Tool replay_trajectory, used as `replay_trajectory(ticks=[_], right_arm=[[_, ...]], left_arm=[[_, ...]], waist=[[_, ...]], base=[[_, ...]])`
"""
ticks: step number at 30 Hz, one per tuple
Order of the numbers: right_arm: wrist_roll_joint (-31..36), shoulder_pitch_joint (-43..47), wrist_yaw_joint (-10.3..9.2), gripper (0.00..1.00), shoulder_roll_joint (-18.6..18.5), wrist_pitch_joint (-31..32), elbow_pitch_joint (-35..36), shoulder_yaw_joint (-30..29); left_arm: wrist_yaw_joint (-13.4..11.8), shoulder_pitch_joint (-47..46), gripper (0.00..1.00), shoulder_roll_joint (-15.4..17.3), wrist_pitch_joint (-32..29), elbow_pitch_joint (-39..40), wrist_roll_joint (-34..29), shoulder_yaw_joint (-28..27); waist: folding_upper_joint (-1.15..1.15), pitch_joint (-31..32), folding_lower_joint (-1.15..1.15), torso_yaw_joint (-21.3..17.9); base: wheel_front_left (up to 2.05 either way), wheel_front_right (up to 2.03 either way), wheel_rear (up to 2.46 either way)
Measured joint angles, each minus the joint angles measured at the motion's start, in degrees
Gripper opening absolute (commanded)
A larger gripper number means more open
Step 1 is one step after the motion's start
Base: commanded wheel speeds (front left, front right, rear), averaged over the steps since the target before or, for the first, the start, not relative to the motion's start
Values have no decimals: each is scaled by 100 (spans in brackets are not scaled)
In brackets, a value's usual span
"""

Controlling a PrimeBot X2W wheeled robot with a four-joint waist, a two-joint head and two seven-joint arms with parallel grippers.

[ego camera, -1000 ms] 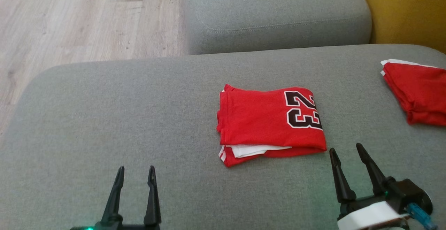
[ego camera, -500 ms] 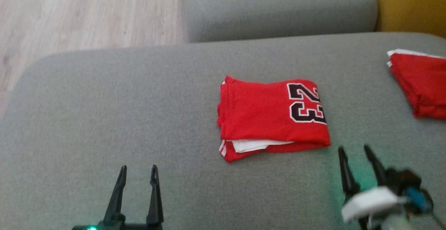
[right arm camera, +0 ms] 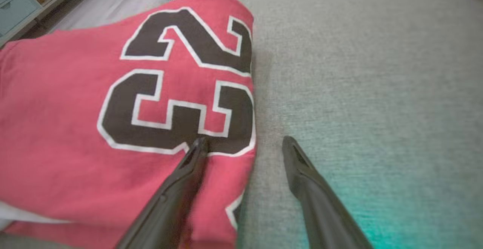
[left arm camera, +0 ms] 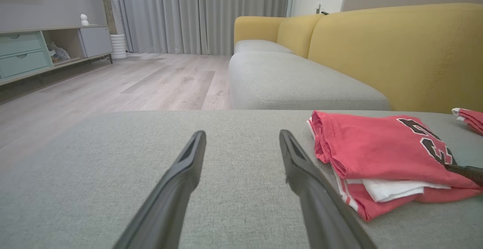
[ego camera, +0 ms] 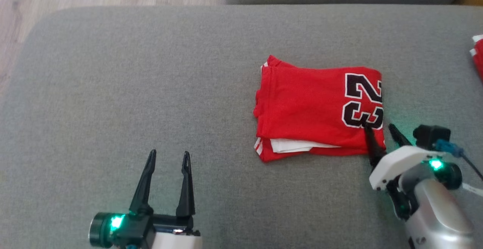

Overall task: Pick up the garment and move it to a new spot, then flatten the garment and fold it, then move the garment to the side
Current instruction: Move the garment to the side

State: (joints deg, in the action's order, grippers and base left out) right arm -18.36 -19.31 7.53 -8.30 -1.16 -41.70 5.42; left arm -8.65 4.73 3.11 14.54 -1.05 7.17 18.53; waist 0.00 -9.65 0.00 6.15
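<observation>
The garment is a red jersey with a black "23", folded into a flat stack on the grey sofa cushion; white fabric peeks from its near edge. My right gripper is open over the garment's near right corner. One of its fingers is above the "23" print and the other is over bare cushion beside the garment. My left gripper stands open over empty cushion, well left of the garment.
A second red cloth lies at the cushion's far right edge. Another grey cushion and a yellow backrest lie beyond. Wooden floor lies past the cushion's left edge, with a cabinet further off.
The head camera has tilted down and shifted, so the whole scene sits differently. My right gripper has advanced from short of the garment to straddle its near right corner. The garment is unmoved.
</observation>
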Motion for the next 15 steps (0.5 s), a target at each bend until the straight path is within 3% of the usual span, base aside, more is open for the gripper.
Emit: replay_trajectory(ticks=[1,2,9,15], right_arm=[[-103,-38,0,55,-2,4,-4,49],[-180,-108,0,0,-19,10,-25,122],[-162,-414,0,0,-108,-403,-131,683],[134,-837,0,0,-201,-799,-138,695]], left_arm=[[-4,-8,100,0,0,-2,0,15],[-25,-22,100,0,0,-2,0,25],[-34,-188,100,0,0,20,-21,-14],[118,-265,100,0,0,27,-231,-113]], waist=[[0,-37,0,14],[0,-74,0,20],[0,-263,0,-248],[0,-441,0,-744]], base=[[0,0,0],[0,0,0],[0,0,0],[0,0,0]])
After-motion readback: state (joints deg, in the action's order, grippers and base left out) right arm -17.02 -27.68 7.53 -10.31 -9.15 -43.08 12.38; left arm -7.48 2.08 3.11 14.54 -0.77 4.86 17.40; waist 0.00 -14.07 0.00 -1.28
